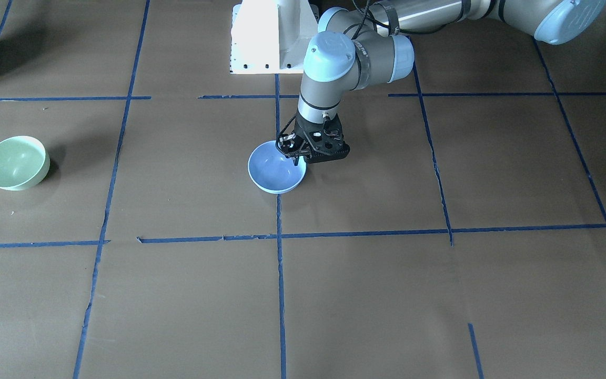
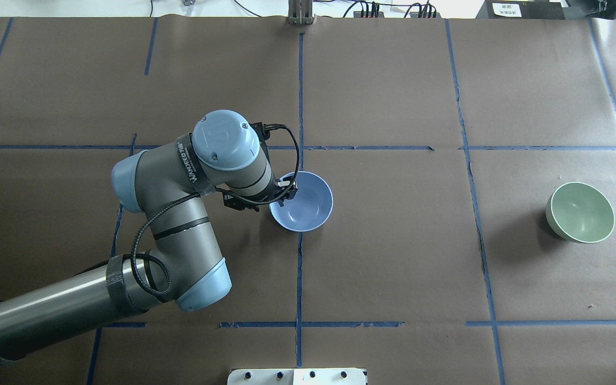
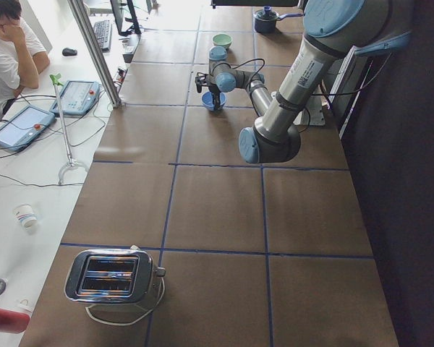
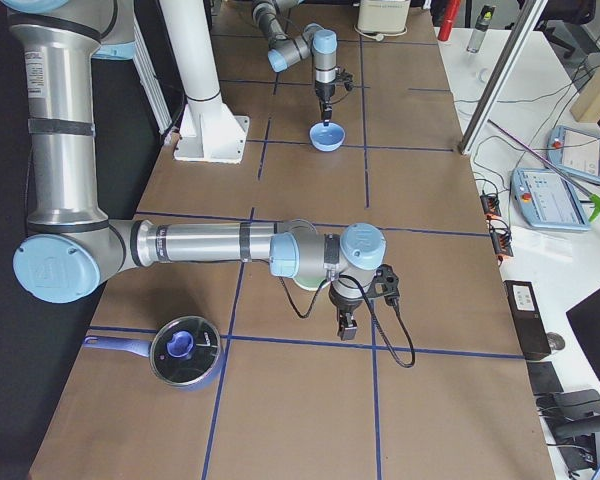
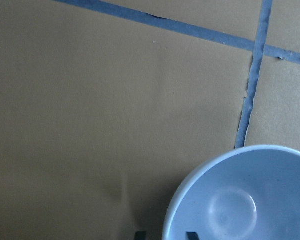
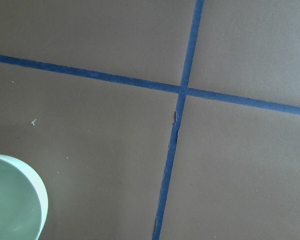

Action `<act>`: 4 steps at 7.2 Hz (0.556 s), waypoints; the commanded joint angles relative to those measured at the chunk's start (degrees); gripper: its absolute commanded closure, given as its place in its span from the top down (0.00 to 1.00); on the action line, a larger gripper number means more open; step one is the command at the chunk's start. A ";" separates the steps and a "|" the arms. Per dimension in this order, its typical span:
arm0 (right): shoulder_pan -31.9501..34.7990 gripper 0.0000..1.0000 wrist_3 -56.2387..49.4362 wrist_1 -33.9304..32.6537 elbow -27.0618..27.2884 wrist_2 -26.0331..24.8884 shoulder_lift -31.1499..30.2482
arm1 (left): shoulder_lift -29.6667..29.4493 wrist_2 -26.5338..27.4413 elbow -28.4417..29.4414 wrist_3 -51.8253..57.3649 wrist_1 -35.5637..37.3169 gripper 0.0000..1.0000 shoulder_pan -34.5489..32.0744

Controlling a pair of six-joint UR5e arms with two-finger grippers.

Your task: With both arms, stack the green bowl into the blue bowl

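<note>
The blue bowl [image 1: 274, 173] stands upright near the table's middle and also shows in the overhead view [image 2: 305, 206]. My left gripper [image 1: 299, 158] points down at its rim on my left side. In the left wrist view one fingertip [image 5: 140, 235] is outside the blue bowl [image 5: 245, 200] and one is inside, both clear of the rim, so the gripper is open. The green bowl [image 2: 580, 212] stands upright far to my right. My right gripper [image 4: 347, 328] hangs beside it and shows only in the exterior right view, and it is open. The right wrist view catches the green bowl's edge [image 6: 12, 202].
Blue tape lines grid the brown table. The white pedestal base [image 1: 271, 37] stands at the robot's edge. A lidded pot [image 4: 185, 350] sits beyond the green bowl at my right end. A toaster [image 3: 112, 276] stands at the left end. An operator [image 3: 7, 50] sits alongside.
</note>
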 commanded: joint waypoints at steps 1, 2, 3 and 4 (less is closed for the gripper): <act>0.00 1.00 0.22 0.44 1.29 0.07 0.80 | 4.49 -5.72 -13.39 15.38 16.80 1.00 -6.82; -1.39 1.00 1.09 0.87 1.99 0.25 1.24 | 11.84 -8.71 -21.39 28.01 21.51 1.00 -13.40; -2.89 1.00 2.84 0.79 2.69 0.42 2.55 | 19.57 -12.31 -23.65 43.19 22.08 1.00 -21.82; -3.86 1.00 6.16 0.88 4.00 0.69 2.65 | 26.08 -15.22 -23.15 57.96 21.91 1.00 -30.08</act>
